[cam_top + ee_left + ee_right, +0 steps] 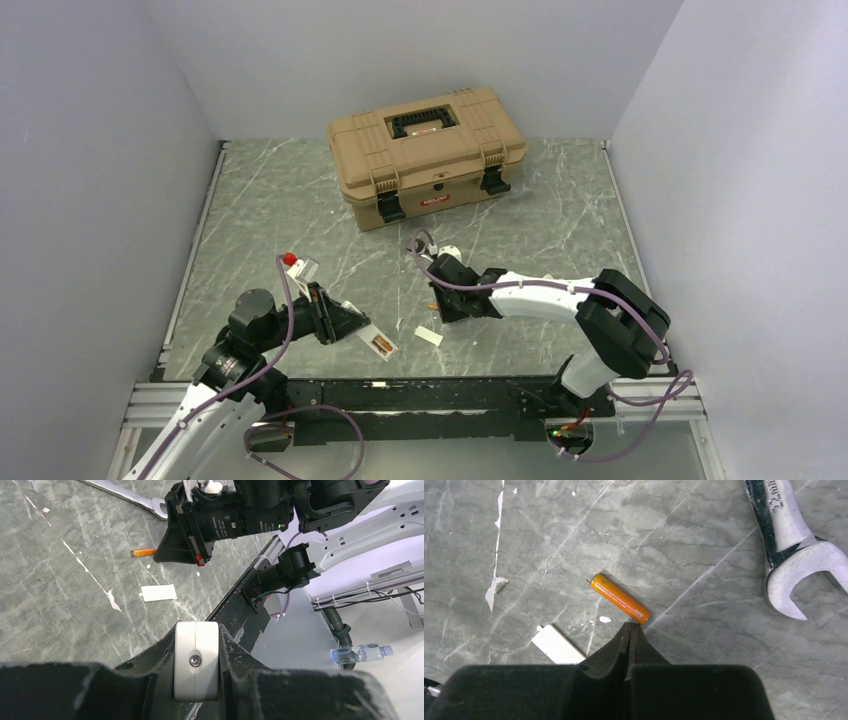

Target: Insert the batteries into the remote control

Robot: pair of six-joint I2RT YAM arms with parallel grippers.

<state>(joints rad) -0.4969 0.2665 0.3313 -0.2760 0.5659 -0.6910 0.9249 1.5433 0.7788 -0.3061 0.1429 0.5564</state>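
My left gripper (352, 324) is shut on the remote control (379, 344), a slim white bar whose orange-brown recess faces up near the table's front edge. In the left wrist view its white end face (196, 660) with a small screw sits clamped between the jaws. One orange battery (620, 598) lies on the table just beyond the tips of my right gripper (631, 626), which is shut with nothing in it. From above, this battery (432, 306) is beside the right gripper (438, 300). The same battery (143, 552) also shows in the left wrist view.
A small white rectangular cover (429, 336) lies flat between the two grippers, and it shows in both wrist views (159, 593) (556, 645). A steel wrench (794, 545) lies beyond the right gripper. A tan toolbox (425, 155), closed, stands at the back.
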